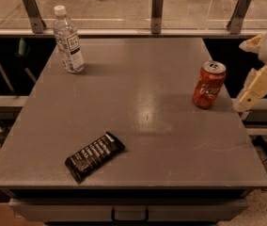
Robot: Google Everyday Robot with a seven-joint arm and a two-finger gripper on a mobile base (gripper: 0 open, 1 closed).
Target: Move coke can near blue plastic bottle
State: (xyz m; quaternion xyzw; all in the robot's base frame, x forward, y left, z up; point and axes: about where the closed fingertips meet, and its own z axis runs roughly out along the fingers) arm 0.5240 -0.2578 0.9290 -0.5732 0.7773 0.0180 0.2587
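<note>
It looks like a robotics lab test area: a plain grey work table point(138, 79) with metal posts point(157, 11) along its far edge, a speckled hard floor point(114, 4) beyond, and the robot's cream gripper point(255, 88) just off the table's right edge.

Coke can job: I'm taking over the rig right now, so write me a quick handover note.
Gripper: off the table's right edge, beside the coke can, apart from it.
Coke can: upright near the right edge.
Blue plastic bottle: upright at the far left corner.
Done: nothing yet.
Left: grasp the can, set it beside the bottle.
</note>
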